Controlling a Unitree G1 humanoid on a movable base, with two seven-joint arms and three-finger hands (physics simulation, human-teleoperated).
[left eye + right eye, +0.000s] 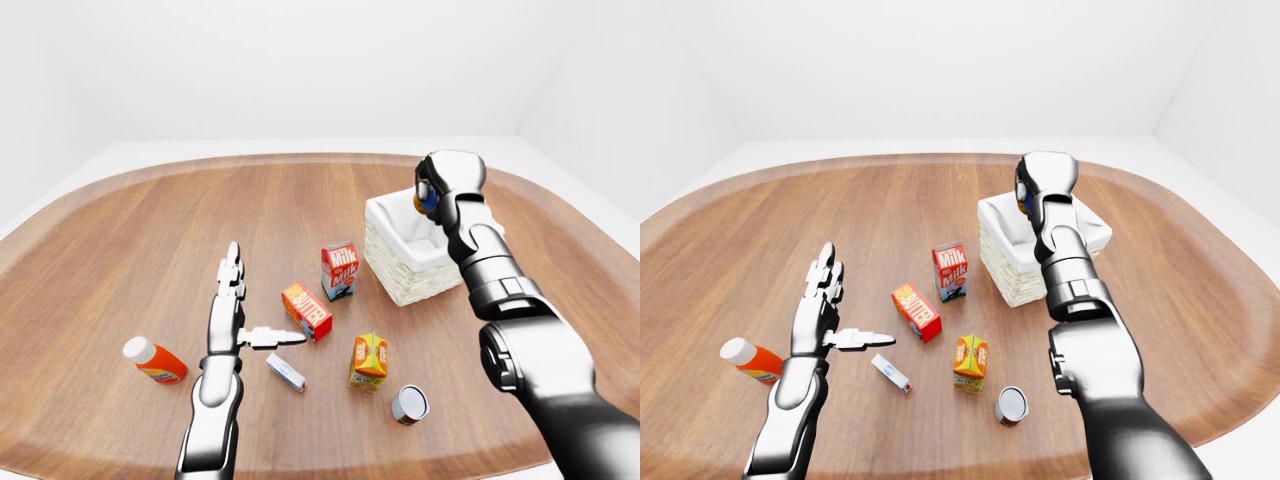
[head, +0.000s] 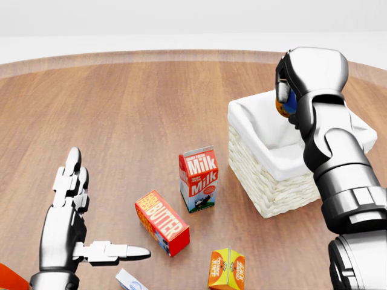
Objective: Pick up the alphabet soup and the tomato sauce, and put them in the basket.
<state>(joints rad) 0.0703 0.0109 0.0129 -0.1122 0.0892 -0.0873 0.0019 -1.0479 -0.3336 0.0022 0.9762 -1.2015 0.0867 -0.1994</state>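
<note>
Can (image 2: 285, 106) mostly hidden in right hand (image 2: 302, 81), label unreadable.

Right hand (image 1: 1032, 192): you held it closed on a can (image 1: 1024, 201) over the basket (image 1: 1002, 262), at one o'clock from the milk carton (image 1: 951, 271). Left hand (image 1: 820, 310): spread flat, eight o'clock. Second can (image 1: 1011, 404): five o'clock, lying.

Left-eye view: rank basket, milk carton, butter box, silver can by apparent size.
1. basket
2. milk carton and butter box, too alike to rank
3. silver can, smallest though nearest the camera
</note>
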